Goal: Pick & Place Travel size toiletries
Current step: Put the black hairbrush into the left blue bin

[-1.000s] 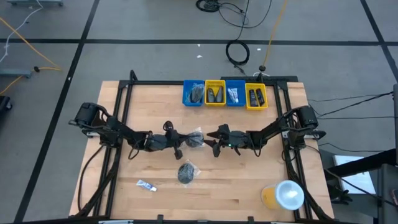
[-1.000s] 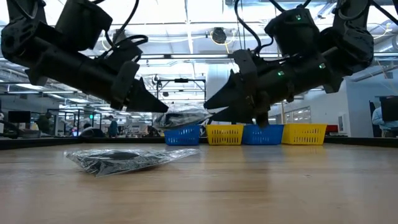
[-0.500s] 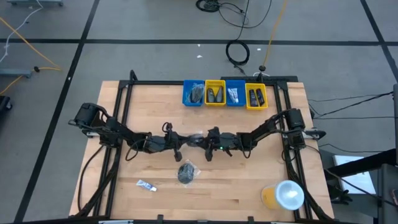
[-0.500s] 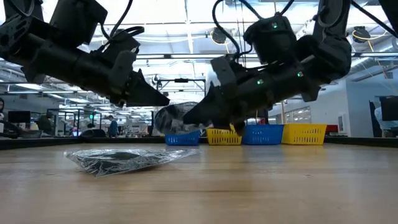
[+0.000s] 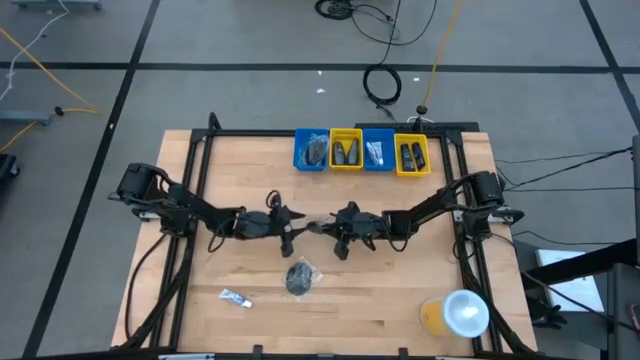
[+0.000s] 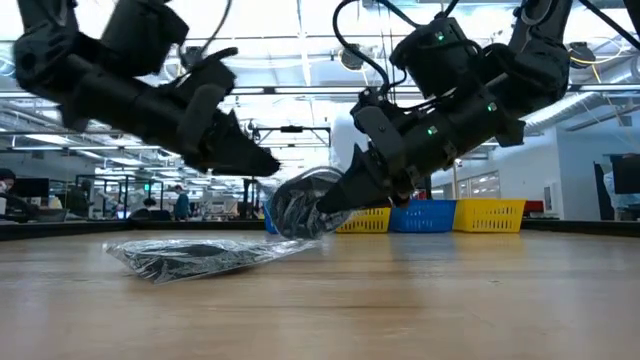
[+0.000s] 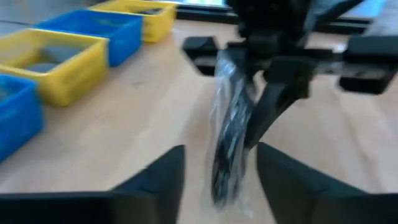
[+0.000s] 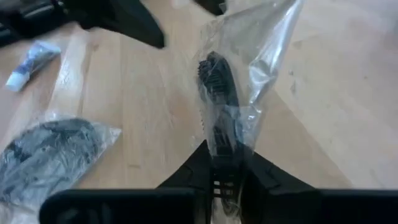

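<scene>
Right pincer (image 8: 219,167) is clamped on a clear-wrapped dark piece (image 8: 219,99), held above mid-counter (image 5: 400,290). Left pincer (image 7: 214,180) faces it just beside, fingers spread, gripping nothing. A second wrapped piece (image 5: 298,277) and a small white tube (image 5: 237,296) lie toward the near-left corner.

Step in hand, as judged: end of a handover. Next move calls for swinging the piece to the bins (image 5: 361,150) at the far edge and releasing inside one; which bin, cannot tell.

A large open industrial lab: taped concrete floor (image 5: 90,80), loose cables (image 5: 385,85), ceiling lights, distant workstations.
</scene>
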Tool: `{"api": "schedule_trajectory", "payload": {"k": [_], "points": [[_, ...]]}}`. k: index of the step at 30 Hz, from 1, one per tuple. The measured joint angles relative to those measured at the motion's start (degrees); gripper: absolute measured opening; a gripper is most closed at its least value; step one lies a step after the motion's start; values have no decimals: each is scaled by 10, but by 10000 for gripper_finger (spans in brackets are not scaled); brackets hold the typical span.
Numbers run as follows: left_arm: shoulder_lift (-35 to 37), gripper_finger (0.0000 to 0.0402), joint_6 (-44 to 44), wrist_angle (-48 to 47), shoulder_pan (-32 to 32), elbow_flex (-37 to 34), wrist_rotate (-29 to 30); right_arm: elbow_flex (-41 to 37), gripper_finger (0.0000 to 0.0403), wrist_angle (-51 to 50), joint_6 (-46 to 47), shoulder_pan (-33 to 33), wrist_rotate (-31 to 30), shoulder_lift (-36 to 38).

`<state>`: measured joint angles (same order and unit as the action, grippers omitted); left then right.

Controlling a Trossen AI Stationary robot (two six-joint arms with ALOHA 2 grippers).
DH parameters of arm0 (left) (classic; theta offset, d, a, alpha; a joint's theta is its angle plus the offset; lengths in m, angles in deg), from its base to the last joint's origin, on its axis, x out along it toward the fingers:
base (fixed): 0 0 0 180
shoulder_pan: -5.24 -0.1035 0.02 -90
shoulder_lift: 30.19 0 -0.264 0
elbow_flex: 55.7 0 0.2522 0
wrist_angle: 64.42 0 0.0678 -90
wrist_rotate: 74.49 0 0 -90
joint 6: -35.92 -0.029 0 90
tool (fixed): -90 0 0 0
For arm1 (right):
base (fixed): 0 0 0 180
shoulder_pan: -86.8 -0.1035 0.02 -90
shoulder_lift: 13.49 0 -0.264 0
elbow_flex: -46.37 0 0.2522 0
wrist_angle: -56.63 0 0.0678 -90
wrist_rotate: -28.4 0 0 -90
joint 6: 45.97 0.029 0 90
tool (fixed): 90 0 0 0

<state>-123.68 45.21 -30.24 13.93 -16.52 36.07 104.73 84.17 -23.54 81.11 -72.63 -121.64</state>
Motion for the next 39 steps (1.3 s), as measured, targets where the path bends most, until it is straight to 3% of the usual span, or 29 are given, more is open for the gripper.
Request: {"api": "schedule_trajectory", "payload": {"k": [4, 8, 12, 22, 25, 31, 36, 39], "points": [[-8, 264, -23, -60, -37, 50, -143, 0, 26, 7, -11, 0, 22, 1], [-24, 275, -65, -164, -45, 114, -186, 0, 45, 10, -11, 0, 23, 0], [-34, 227, -92, -220, -44, 151, -186, 0, 46, 7, -11, 0, 22, 0], [-34, 27, -92, -243, -57, 157, -185, 0, 43, 2, -21, 0, 22, 0], [-34, 15, -91, -245, -60, 157, -185, 0, 60, 4, -21, 0, 21, 0], [-6, 23, -72, -296, -66, 157, -125, -9, 124, -25, -17, -2, 4, 31], [64, 12, -20, -355, -104, 156, -15, -65, 169, -2, 4, -9, -128, 67], [90, 29, 40, -332, -154, 157, 10, -108, 180, 64, 18, -16, -201, 70]]}}
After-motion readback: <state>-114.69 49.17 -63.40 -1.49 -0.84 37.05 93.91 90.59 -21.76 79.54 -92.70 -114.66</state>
